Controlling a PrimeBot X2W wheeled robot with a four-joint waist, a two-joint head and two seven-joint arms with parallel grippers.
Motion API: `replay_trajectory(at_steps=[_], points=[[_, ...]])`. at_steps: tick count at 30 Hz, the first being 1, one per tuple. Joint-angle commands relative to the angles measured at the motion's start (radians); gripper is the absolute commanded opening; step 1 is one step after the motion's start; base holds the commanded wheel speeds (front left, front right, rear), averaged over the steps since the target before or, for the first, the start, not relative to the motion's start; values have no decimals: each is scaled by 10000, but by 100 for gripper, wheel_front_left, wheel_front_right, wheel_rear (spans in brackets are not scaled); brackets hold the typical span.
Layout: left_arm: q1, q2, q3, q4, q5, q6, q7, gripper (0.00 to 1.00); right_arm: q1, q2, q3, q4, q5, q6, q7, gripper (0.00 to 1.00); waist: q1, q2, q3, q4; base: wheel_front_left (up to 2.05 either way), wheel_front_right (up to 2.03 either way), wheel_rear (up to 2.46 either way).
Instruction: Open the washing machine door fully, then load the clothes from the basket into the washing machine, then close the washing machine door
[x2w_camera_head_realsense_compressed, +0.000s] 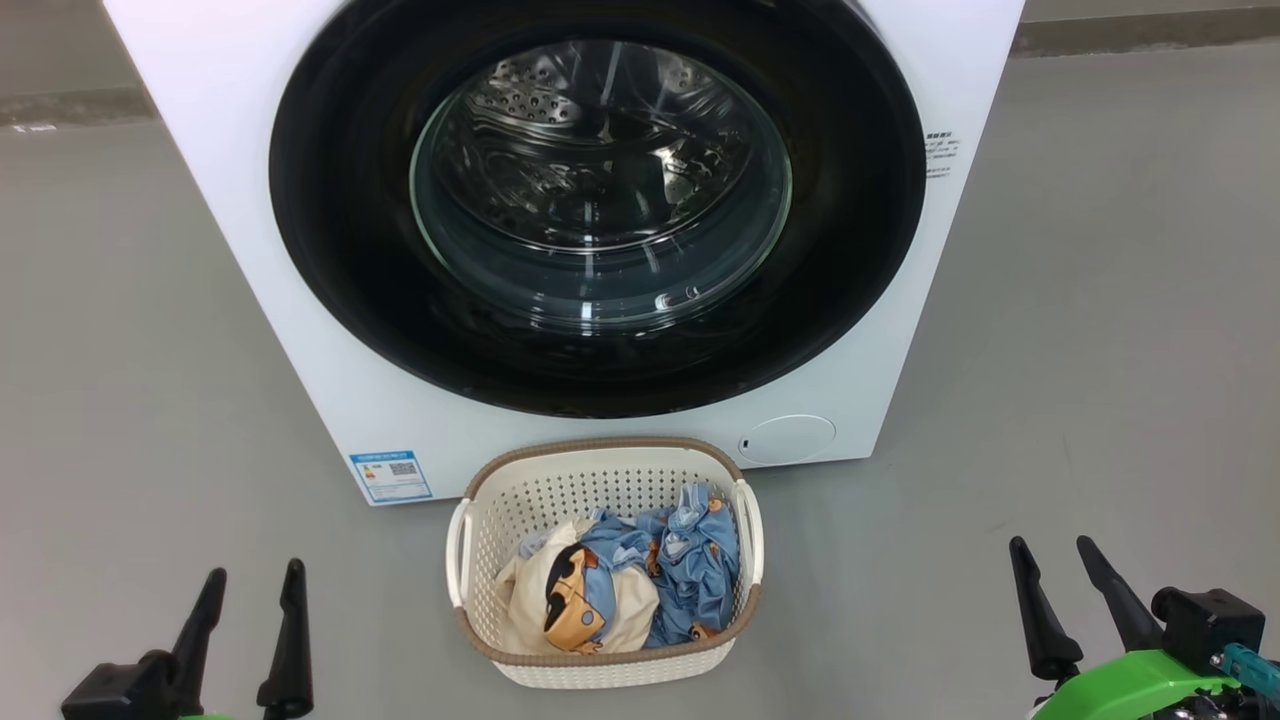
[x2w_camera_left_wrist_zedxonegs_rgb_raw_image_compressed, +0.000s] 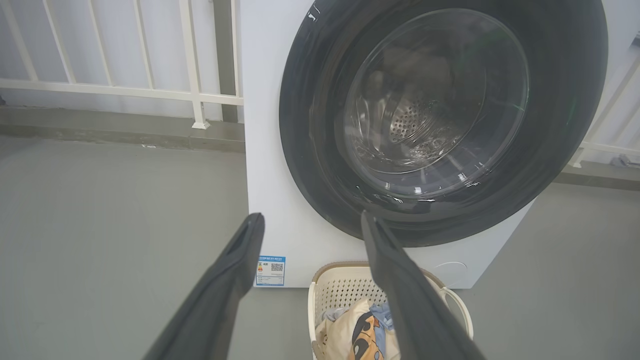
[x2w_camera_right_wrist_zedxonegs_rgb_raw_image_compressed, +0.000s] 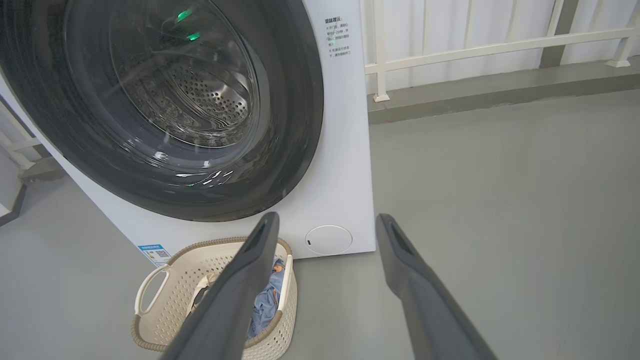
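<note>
The white washing machine (x2w_camera_head_realsense_compressed: 250, 250) stands ahead with its round black door (x2w_camera_head_realsense_compressed: 340, 240) closed flat against the front; the steel drum shows through the glass porthole (x2w_camera_head_realsense_compressed: 600, 190). On the floor right in front of it sits the cream perforated basket (x2w_camera_head_realsense_compressed: 560, 490) holding the clothes (x2w_camera_head_realsense_compressed: 640, 580), light blue and cream pieces with an orange print. My left gripper (x2w_camera_head_realsense_compressed: 255, 578) is open, low at the left of the basket, nothing between its fingers. Open as well, my right gripper (x2w_camera_head_realsense_compressed: 1050, 548) hangs low at the right. Both wrist views face the door (x2w_camera_left_wrist_zedxonegs_rgb_raw_image_compressed: 310, 125) (x2w_camera_right_wrist_zedxonegs_rgb_raw_image_compressed: 295, 110) and basket (x2w_camera_left_wrist_zedxonegs_rgb_raw_image_compressed: 340, 285) (x2w_camera_right_wrist_zedxonegs_rgb_raw_image_compressed: 165, 300).
A grey floor (x2w_camera_head_realsense_compressed: 1100, 350) spreads on both sides of the machine. A white railing on a low kerb (x2w_camera_left_wrist_zedxonegs_rgb_raw_image_compressed: 125, 90) (x2w_camera_right_wrist_zedxonegs_rgb_raw_image_compressed: 475, 50) runs behind it. A blue label (x2w_camera_head_realsense_compressed: 391, 476) and a round cap (x2w_camera_head_realsense_compressed: 788, 438) mark the machine's lower front.
</note>
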Motion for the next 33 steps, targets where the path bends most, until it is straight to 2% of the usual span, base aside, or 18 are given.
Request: replay_trajectory(at_steps=[1, 10, 19, 26, 33], points=[[-203, 262, 310, -172, -41, -17, -105, 100, -52, -88, 151, -277, -88, 16, -124, 100, 0, -1, 11, -4, 0, 0, 0], [-191, 290, 320, -106, -119, -17, -105, 100, 24, -30, 34, -330, -122, 16, -124, 100, 0, -1, 53, -12, 0, 0, 0], [-250, 186, 526, -31, 449, -17, -105, 100, -5, 11, 22, -384, -161, 16, -124, 100, 0, -1, 79, -2, 11, 11, -22], [-276, 180, 471, -23, 447, -17, -105, 100, -2, 50, 14, -397, -182, 16, -124, 100, 0, -1, 116, 2, 67, 67, -134], [-370, 201, 468, -34, 416, -17, -105, 100, -45, 123, -27, -432, -196, 16, -124, 100, 0, -1, 270, 31, 116, 116, -231]])
